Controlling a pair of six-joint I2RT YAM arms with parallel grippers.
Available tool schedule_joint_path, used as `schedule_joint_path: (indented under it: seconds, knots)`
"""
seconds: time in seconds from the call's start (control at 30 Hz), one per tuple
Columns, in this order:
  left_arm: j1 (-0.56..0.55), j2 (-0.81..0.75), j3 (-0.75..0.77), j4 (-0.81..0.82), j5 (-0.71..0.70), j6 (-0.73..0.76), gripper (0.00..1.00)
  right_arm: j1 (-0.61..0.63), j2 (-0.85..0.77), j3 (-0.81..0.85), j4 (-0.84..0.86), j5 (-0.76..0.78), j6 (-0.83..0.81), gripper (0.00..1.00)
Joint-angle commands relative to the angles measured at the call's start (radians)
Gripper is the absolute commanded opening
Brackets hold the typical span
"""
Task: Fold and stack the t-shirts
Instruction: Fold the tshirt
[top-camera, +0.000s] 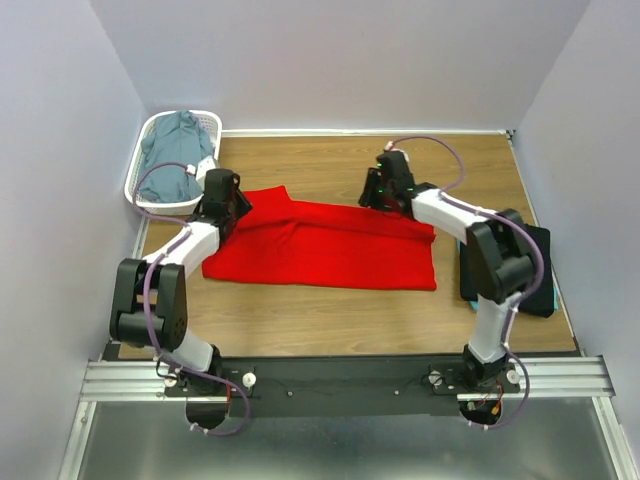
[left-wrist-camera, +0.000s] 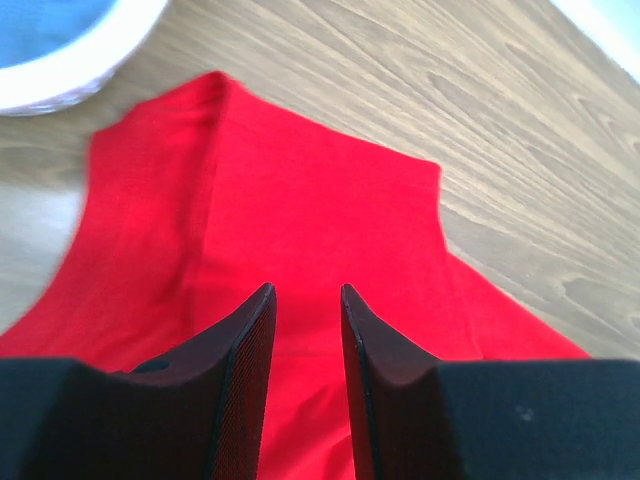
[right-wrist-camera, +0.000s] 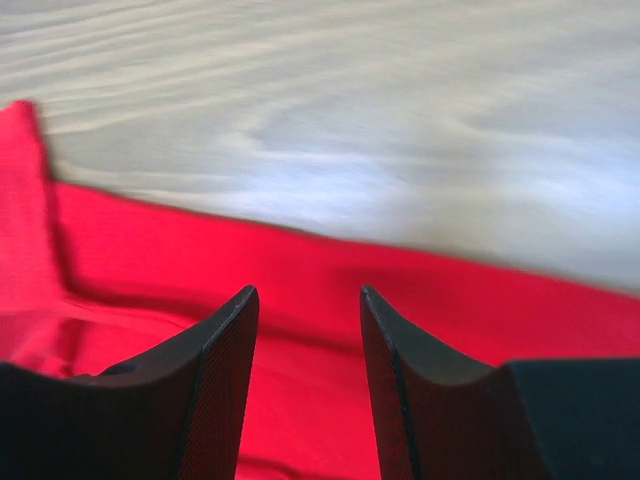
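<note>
The bright red t-shirt (top-camera: 320, 248) lies partly folded across the middle of the table, one sleeve sticking out at its far left. It also shows in the left wrist view (left-wrist-camera: 300, 210) and the right wrist view (right-wrist-camera: 300, 280). My left gripper (top-camera: 238, 208) (left-wrist-camera: 305, 290) is open and empty just above the shirt's left end. My right gripper (top-camera: 374, 194) (right-wrist-camera: 305, 290) is open and empty over the shirt's far edge. A black t-shirt (top-camera: 535, 262) lies folded at the right on a teal one (top-camera: 546, 312), partly hidden by my right arm. The grey-blue t-shirt (top-camera: 172, 160) is in the basket.
The white lattice basket (top-camera: 214, 124) stands at the far left corner; its rim shows in the left wrist view (left-wrist-camera: 70, 70). Walls close the table on three sides. Bare wood (top-camera: 330, 165) lies beyond the red shirt and in front of it.
</note>
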Motion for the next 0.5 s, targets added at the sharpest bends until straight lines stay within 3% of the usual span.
schedule_joint_path:
  seconds: [0.0, 0.2, 0.33, 0.47]
  knots:
    - [-0.053, 0.094, 0.090, -0.095, -0.104, -0.013, 0.40, 0.073, 0.150, 0.164, 0.014, -0.037, -0.054, 0.52]
    - [-0.060, 0.196, 0.217, -0.172, -0.159, -0.024, 0.44, 0.126, 0.291, 0.325, 0.016, -0.075, -0.053, 0.52]
    - [-0.057, 0.305, 0.424, -0.280, -0.280, -0.004, 0.48, 0.142, 0.356, 0.425, 0.017, -0.075, -0.063, 0.52]
    - [-0.055, 0.423, 0.558, -0.375, -0.314, 0.011, 0.48, 0.146, 0.438, 0.553, 0.029, -0.110, -0.074, 0.52]
